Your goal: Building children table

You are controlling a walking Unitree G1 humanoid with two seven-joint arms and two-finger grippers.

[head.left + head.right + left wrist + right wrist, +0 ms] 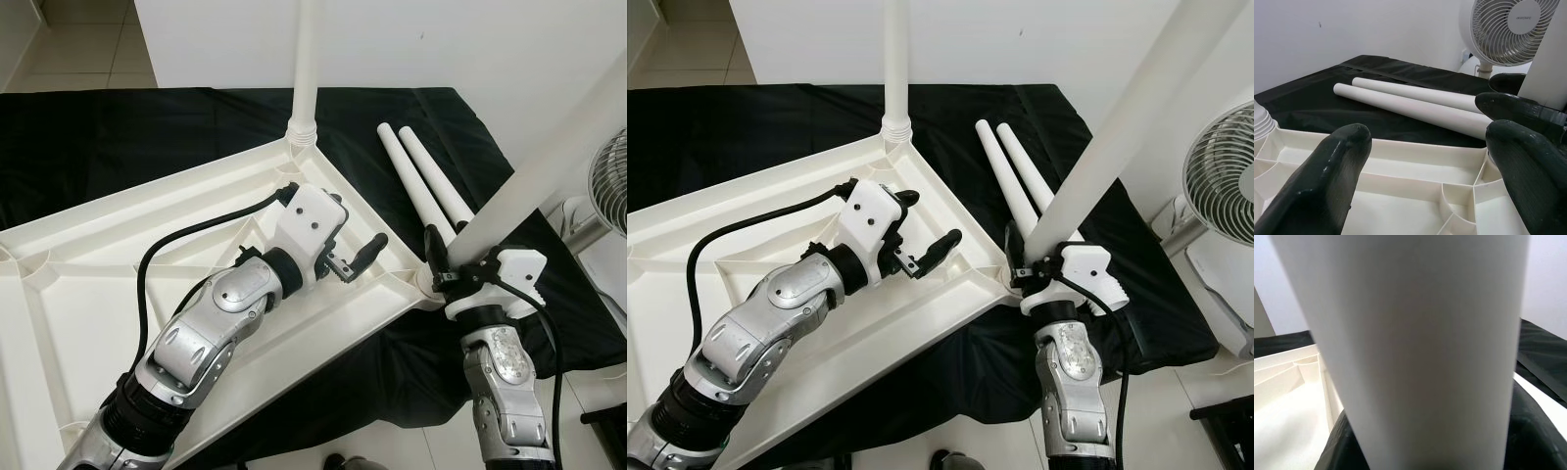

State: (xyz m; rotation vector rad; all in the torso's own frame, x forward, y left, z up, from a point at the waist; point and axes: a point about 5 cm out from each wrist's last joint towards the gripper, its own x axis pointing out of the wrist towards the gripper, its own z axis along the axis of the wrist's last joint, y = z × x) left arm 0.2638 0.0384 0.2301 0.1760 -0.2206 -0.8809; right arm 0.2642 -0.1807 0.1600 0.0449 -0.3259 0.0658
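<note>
This looks like a room in a home, used here as a work place. The floor [88, 44] is made of light tiles, and the wall [441, 39] behind is plain white. A black cloth [118, 137] is spread out low, and white plastic furniture parts lie on it: a ribbed tabletop [88, 294] turned upside down and loose legs [421, 181]. A white fan [1220, 176] stands at the right side, as is common in a living room.

Glossy white plastic tabletop [118, 294], smooth matt legs [431, 191], seemingly black cloth [118, 137]
</note>
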